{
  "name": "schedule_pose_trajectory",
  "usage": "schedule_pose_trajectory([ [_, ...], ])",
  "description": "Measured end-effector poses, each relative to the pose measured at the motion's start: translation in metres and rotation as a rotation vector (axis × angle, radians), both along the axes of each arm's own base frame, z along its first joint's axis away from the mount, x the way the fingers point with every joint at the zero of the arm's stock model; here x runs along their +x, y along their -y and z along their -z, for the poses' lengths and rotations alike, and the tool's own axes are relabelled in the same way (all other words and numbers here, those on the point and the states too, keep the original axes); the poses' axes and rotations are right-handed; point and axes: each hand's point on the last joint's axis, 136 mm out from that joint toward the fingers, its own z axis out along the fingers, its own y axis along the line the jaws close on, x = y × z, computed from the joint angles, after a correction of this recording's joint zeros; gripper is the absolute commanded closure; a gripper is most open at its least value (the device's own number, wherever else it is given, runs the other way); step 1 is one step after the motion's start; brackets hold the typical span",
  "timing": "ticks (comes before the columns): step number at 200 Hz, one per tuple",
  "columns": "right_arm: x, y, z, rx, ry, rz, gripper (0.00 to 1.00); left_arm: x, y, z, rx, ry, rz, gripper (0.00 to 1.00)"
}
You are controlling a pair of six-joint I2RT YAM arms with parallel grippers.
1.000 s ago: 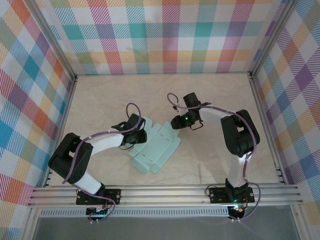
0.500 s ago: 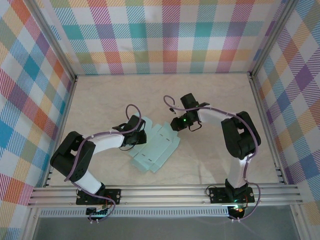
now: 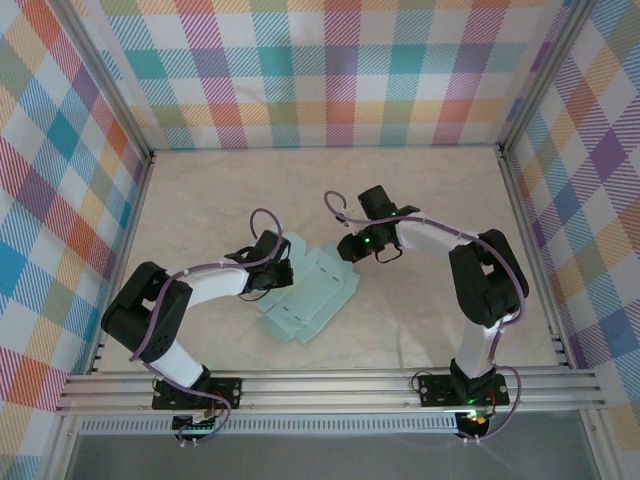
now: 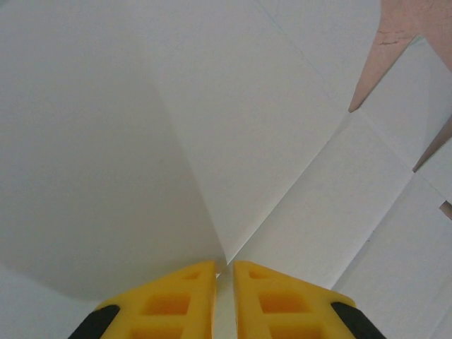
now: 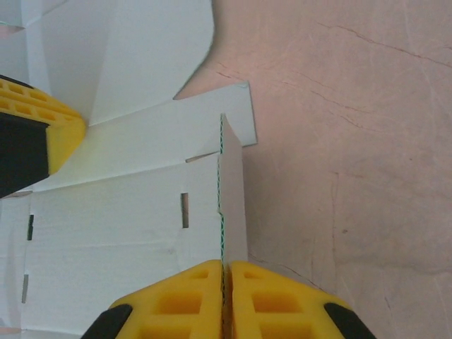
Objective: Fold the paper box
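Beige tabletop, plaid walls — left fingers resting on the paper box, right fingers (yellow) clamped on a paper box flap.

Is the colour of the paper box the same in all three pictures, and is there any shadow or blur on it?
Top external: even light; the paper box looks pale mint and sharp. Left wrist: it looks grey-white, with a soft shadow over its left part. Right wrist: nearly white, its slots sharp, on a pinkish table.
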Motion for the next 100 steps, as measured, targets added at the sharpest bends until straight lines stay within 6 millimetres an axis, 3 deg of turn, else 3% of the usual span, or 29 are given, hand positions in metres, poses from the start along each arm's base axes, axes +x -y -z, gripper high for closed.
schedule_pose_trajectory([
  [17,-0.003,-0.001,0.001,0.003,-0.010,0.009,0.65,0.000,0.000,0.000,-0.001,0.001,0.000,0.85],
  [33,-0.002,0.000,0.002,-0.015,0.006,0.034,0.36,0.001,0.000,0.000,-0.003,0.003,-0.003,0.85],
  [43,0.000,0.006,0.002,-0.025,0.022,0.071,0.26,0.001,0.000,0.000,-0.003,0.002,-0.011,0.85],
  [55,-0.002,0.014,0.001,-0.032,0.038,0.124,0.22,0.001,-0.001,0.000,-0.008,0.000,-0.031,0.84],
  [100,-0.024,0.049,-0.013,0.066,0.007,0.448,0.22,-0.002,-0.007,0.002,-0.092,-0.018,-0.200,0.85],
])
